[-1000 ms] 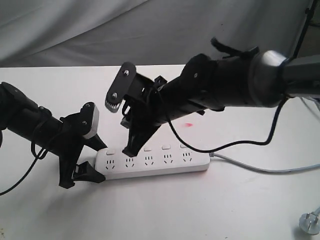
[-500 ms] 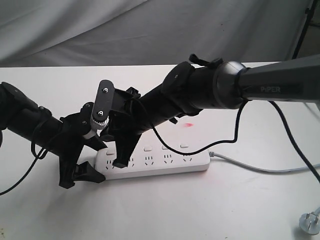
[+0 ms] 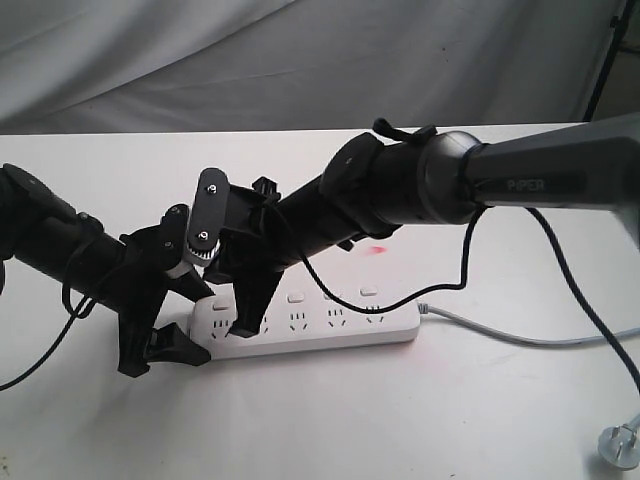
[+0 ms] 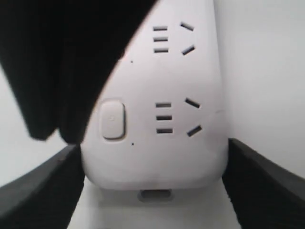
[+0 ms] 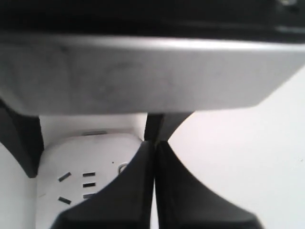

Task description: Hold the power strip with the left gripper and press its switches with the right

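The white power strip (image 3: 330,328) lies flat on the table, its grey cord (image 3: 500,336) running off to the right. My left gripper (image 3: 203,326) is shut on the strip's left end (image 4: 157,162), one black finger (image 4: 38,195) against each side. My right gripper (image 3: 245,328) is shut, its long fingers pointing down over the left end near the first two switches. The first switch (image 4: 113,119) shows beside the right arm's dark fingers (image 4: 62,71). In the right wrist view the shut gripper (image 5: 155,140) half hides that switch (image 5: 123,168). Whether it touches the switch I cannot tell. Three more switches (image 3: 332,294) show further right.
A loose grey plug (image 3: 620,445) lies at the table's front right corner. A small red light spot (image 3: 378,249) sits on the white table behind the strip. A grey cloth (image 3: 300,60) hangs behind the table. The right arm's black cable (image 3: 470,270) loops over the strip's right end.
My right gripper has moved left and down along the strip, from over the second switch toward the left end. The left gripper and the strip have not moved.
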### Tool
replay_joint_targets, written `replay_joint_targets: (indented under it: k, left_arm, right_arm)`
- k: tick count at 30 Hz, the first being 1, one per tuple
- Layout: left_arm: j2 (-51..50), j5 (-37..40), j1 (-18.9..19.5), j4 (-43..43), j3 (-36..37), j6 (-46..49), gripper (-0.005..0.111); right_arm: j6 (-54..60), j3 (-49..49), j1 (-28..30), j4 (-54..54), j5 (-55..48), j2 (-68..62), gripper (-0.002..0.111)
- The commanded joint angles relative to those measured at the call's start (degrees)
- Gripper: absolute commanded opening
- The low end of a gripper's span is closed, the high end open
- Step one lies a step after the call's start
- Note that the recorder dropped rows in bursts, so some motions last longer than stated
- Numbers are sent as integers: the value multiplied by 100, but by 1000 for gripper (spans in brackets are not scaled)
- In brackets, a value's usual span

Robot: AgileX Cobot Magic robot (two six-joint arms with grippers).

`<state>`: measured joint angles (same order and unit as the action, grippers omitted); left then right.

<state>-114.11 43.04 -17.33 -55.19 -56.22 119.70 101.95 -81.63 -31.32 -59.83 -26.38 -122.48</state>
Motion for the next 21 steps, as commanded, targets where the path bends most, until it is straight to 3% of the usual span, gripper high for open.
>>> replay_joint_targets:
  k: [1, 10, 16, 21]
  left_arm:
    - [3, 25, -29, 5, 21, 15, 55]
    - [3, 25, -29, 5, 21, 15, 55]
    - [3, 25, -29, 5, 21, 15, 55]
    - [3, 25, -29, 5, 21, 15, 55]
  right_arm:
    - [176, -18, -3, -78, 129, -13, 0]
    - [854, -18, -3, -492, 27, -226, 1]
    - [854, -18, -3, -529, 66, -239, 25]
    - [854, -18, -3, -529, 174, -260, 27]
